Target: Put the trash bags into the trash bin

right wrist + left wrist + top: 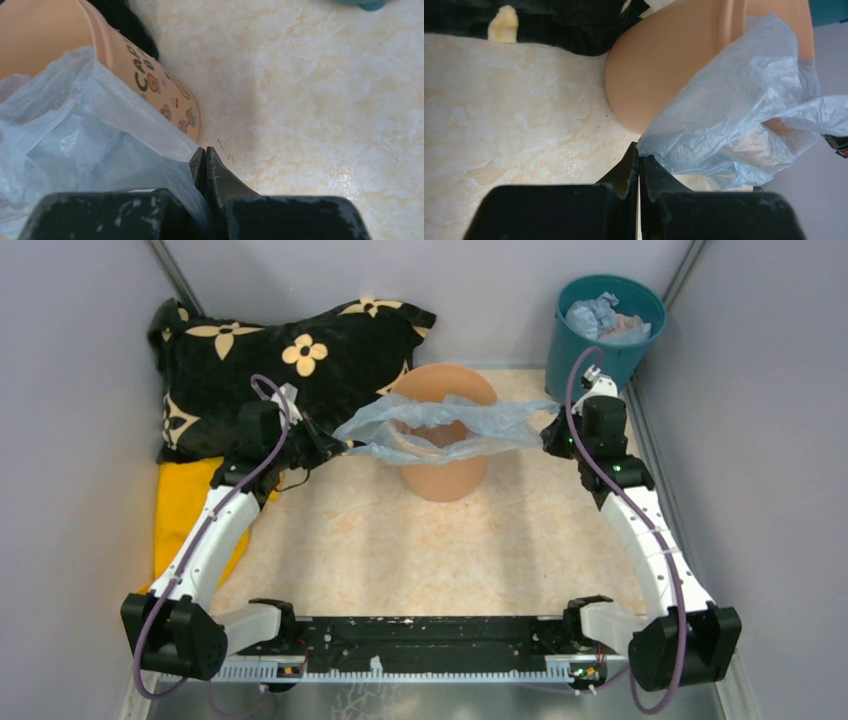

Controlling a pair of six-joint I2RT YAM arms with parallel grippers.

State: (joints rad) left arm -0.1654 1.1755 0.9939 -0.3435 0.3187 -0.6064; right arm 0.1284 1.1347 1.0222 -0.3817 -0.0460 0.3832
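Observation:
A pale blue see-through trash bag (440,425) is stretched across the open top of the peach-orange trash bin (445,472), which stands upright at mid-table. My left gripper (340,447) is shut on the bag's left edge, just left of the bin. My right gripper (548,432) is shut on its right edge, just right of the bin. In the left wrist view the film (734,125) bunches out from the closed gripper (640,152) against the bin's side (659,65). In the right wrist view the film (85,140) runs between the closed fingers (205,155) beside the bin (45,35).
A dark teal bucket (603,325) with crumpled film inside stands at the back right, close behind my right arm. A black flowered pillow (280,360) lies at the back left over a yellow cloth (185,510). Grey walls close in left, right and back.

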